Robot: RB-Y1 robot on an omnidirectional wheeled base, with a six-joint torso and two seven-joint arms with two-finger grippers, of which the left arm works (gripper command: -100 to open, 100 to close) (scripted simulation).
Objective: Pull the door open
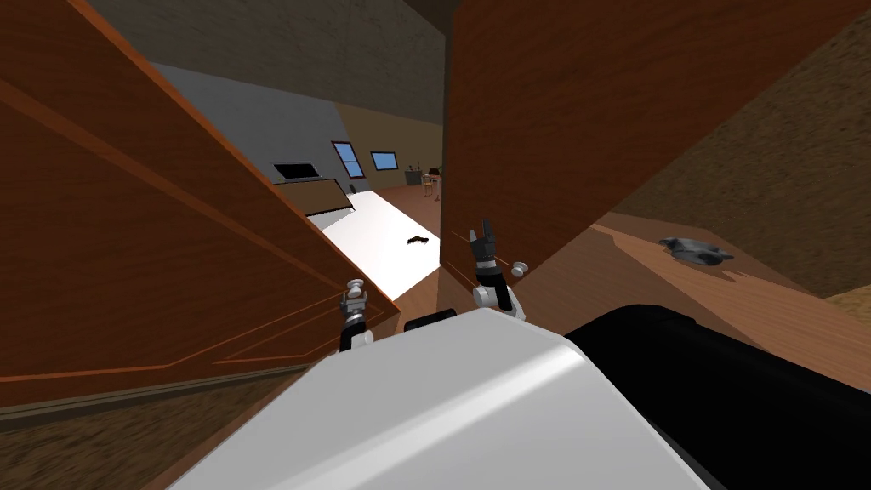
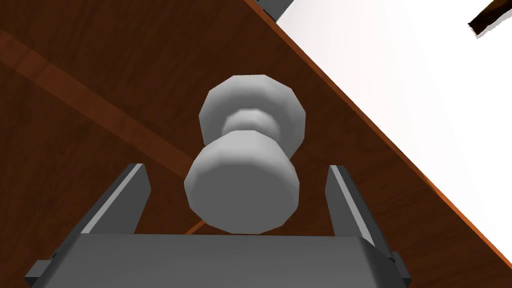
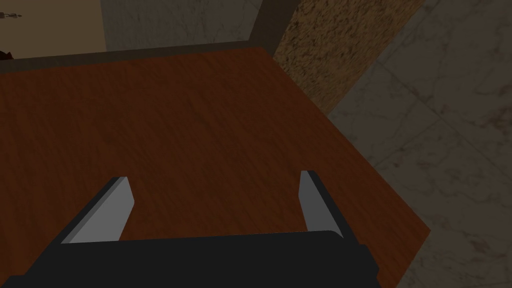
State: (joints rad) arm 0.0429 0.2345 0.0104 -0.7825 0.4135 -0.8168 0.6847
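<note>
Left wrist view puts the knob (image 2: 245,190) mid-frame inside the left claw (image 2: 236,169), its blades apart and not yet clamped. Head view's left holds the door (image 1: 128,255), seemingly ajar (bright gap (image 1: 383,242) beside it); gripping and pulling remain, with the right claw (image 1: 481,231) spread and idle mid-frame.

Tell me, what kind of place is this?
Probably a doorway inside a house: a brown wooden door with a round grey knob, and past it a room with windows.
</note>
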